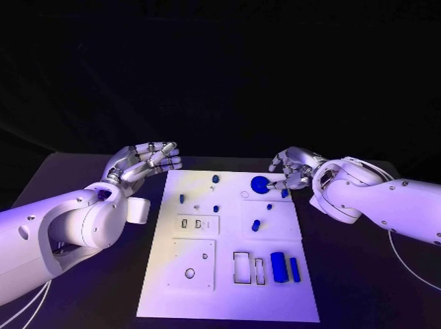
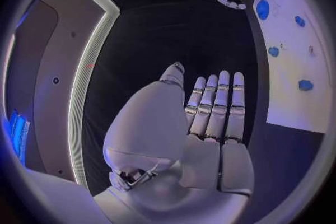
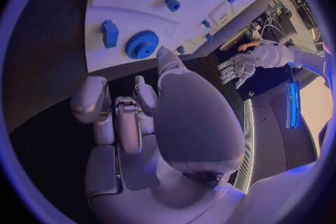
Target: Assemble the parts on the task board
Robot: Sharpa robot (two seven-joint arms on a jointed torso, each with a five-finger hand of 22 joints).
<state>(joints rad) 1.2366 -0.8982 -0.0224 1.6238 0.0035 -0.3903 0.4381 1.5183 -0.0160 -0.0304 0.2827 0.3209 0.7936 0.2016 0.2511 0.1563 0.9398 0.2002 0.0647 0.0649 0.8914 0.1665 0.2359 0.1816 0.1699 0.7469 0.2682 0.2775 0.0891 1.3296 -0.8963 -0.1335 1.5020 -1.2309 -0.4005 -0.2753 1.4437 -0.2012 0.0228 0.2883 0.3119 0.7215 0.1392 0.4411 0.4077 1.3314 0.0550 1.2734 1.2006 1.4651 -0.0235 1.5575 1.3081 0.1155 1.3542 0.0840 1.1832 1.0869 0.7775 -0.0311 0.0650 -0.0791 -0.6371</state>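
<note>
Head view: we see task board point(image 1: 231, 274) mid-table, blue parts scattered on it. Our left hand point(image 1: 144, 162) hovers off board's far-left corner, fingers straight, side by side, holding nothing. Our right hand point(image 1: 294, 168) sits at board's far-right edge, fingers curled; one fingertip reaches blue gear point(image 1: 260, 184); whether it touches, we cannot tell. Two blue bars point(image 1: 285, 266) stand near right, beside rectangular slots point(image 1: 247, 267). Small blue pegs point(image 1: 216, 208) lie mid-board.

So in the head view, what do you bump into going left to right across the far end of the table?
Left hand → small blue peg → blue gear → right hand.
</note>
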